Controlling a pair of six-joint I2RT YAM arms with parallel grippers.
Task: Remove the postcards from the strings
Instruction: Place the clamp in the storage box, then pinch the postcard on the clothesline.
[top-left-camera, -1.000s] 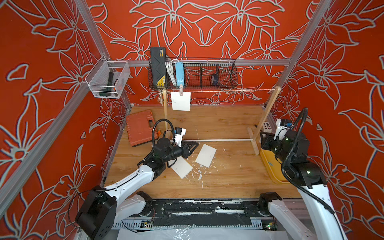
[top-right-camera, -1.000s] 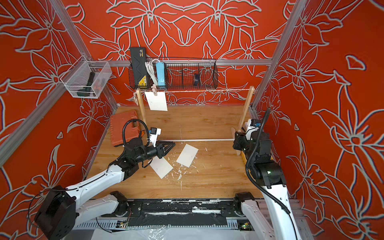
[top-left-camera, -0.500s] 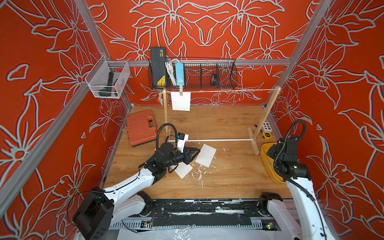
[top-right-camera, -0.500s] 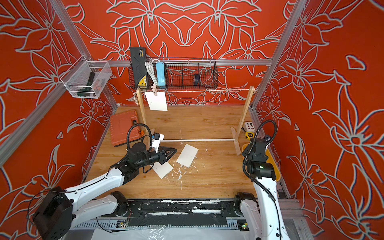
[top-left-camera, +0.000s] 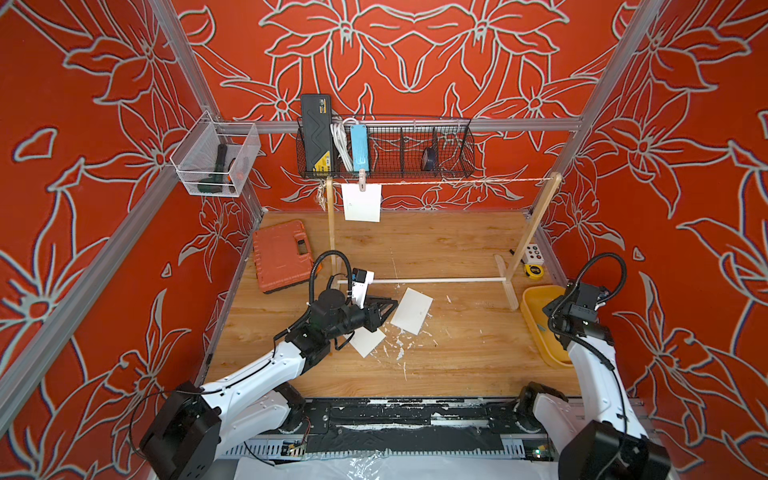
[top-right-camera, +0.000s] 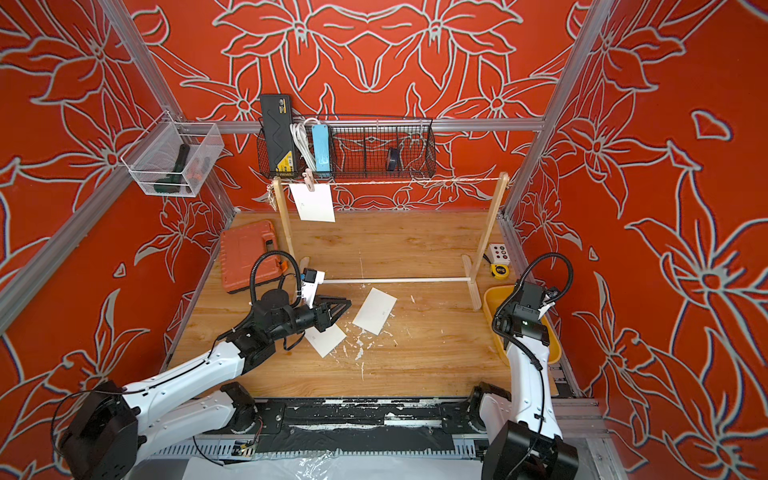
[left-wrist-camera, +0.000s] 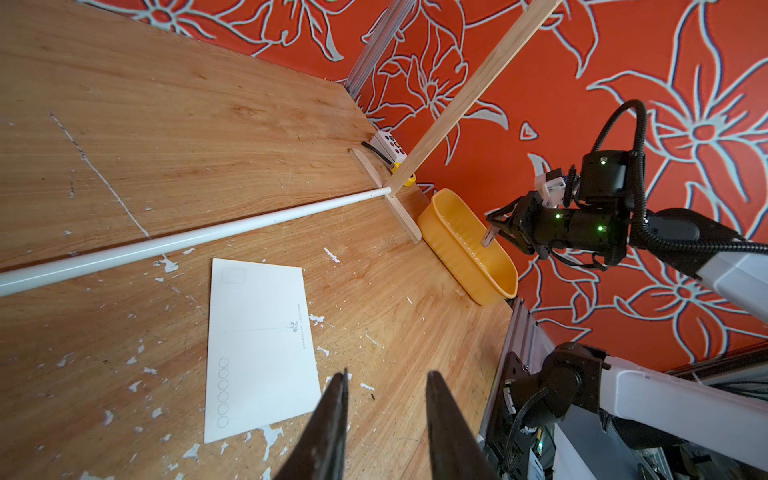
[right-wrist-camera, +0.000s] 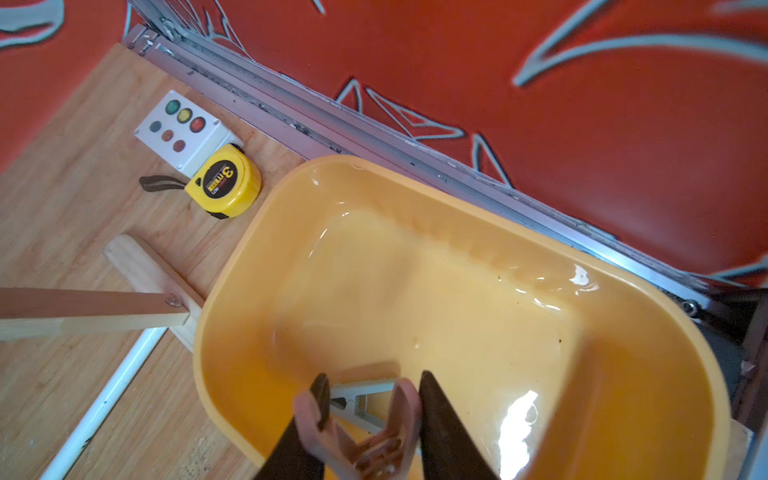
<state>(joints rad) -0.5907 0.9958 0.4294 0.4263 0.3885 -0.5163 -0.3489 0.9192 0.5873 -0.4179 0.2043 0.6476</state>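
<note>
Right tool (right-wrist-camera: 372, 378) moved over bin (right-wrist-camera: 457, 291) — wrist views, unlike top views, show peg (right-wrist-camera: 407, 403) clamped; left tool (left-wrist-camera: 387, 376) apart

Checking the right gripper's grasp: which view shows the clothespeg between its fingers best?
Right wrist view: the pink clothespeg sits in the right gripper over the yellow tub, close up though blurred. The left wrist view shows it small at that gripper's tip. In both top views the arm hides it.

I get bright, even light with soft shadows. Glare streaks the yellow tub (right-wrist-camera: 519, 415); the pink clothespeg (right-wrist-camera: 405, 405) blurs.
</note>
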